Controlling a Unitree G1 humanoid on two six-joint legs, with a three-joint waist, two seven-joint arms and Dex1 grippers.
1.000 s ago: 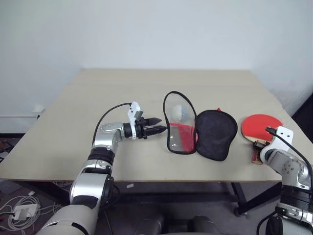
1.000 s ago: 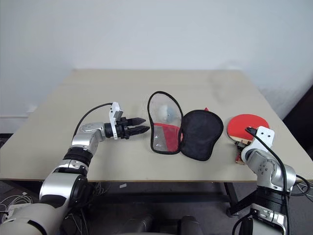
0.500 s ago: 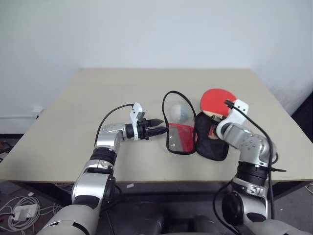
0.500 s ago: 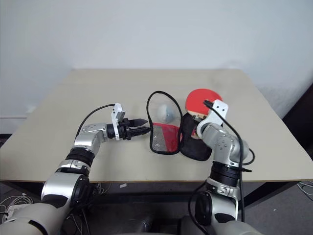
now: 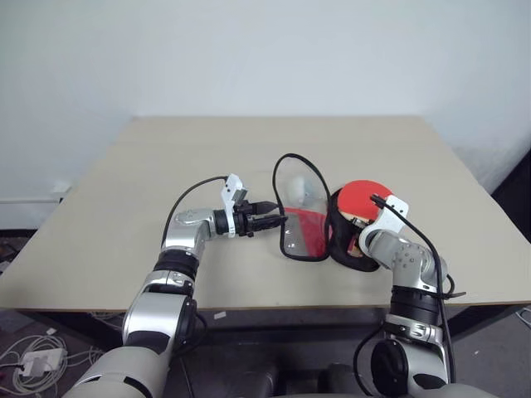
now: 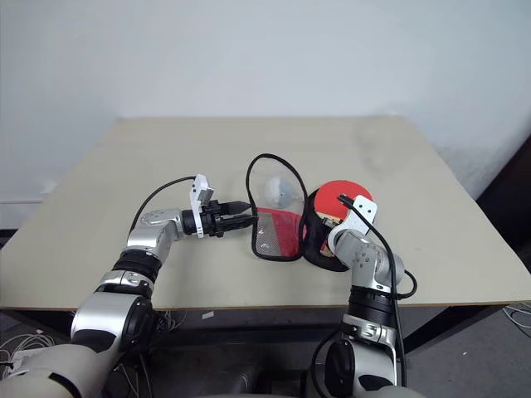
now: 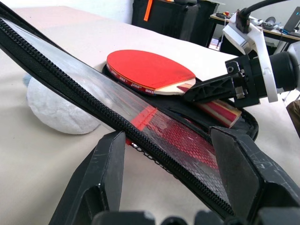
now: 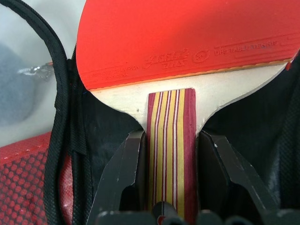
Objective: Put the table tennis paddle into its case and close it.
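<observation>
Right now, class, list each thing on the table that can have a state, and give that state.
Red-faced wooden table tennis paddle: gripped by its striped handle, over the case's black half.
Soft red-and-black zip case: unzipped, front flap propped up.
Left gripper: part open at the flap's zip edge.
Right gripper: closed on the paddle's handle.

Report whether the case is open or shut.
Open. The case has its clear-windowed flap raised, the left gripper part open at its zipper edge, while the right gripper holds the table tennis paddle over the black half.
</observation>
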